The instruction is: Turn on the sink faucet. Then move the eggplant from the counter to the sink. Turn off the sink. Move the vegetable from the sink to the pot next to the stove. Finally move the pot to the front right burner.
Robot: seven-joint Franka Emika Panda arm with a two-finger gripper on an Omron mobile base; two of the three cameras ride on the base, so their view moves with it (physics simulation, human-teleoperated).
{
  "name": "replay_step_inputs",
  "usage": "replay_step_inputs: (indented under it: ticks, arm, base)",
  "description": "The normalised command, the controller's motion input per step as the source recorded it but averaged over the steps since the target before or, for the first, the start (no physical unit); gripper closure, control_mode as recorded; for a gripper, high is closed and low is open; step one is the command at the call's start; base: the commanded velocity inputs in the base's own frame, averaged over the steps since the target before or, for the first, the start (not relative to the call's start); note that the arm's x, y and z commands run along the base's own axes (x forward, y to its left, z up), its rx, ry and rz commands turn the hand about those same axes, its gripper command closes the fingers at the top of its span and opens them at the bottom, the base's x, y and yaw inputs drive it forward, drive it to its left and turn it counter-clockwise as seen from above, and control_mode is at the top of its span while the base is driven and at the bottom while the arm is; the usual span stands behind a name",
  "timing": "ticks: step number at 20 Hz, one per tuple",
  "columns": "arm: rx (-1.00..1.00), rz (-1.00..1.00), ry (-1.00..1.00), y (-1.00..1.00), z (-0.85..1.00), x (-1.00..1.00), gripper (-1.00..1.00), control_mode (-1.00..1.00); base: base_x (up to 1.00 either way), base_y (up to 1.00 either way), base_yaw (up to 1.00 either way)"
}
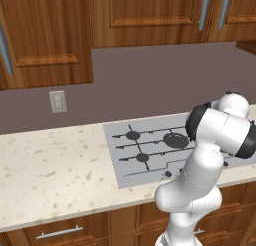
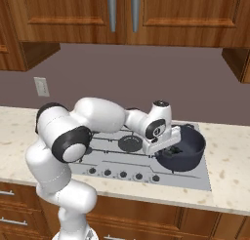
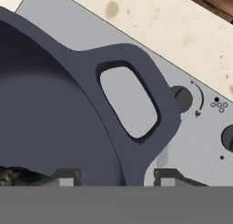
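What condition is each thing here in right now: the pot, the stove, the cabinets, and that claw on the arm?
pot: upright on the stove's front right area, something dark inside.
stove: no flames visible on the burners.
gripper: open, its fingertips on either side of the pot's rim by a loop handle, not clamped.
upper cabinets: doors shut.

Brown wooden upper cabinets (image 1: 135,15) with long grey metal handles (image 2: 112,10) hang above a dull mauve back wall (image 1: 150,80). A pale wall outlet (image 1: 58,101) sits on that wall, left of the cooking area. Below the worktop run brown wooden drawers (image 1: 65,232), one with a slim grey bar pull (image 1: 59,233).
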Motion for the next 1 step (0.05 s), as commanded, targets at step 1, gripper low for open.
replay_step_inputs:
  ticks: [1]
  arm:
    - [0.00, 0.00, -0.04, 0.00, 0.09, 0.00, -1.00, -1.00]
  base:
    - [0.00, 0.00, 0.00]
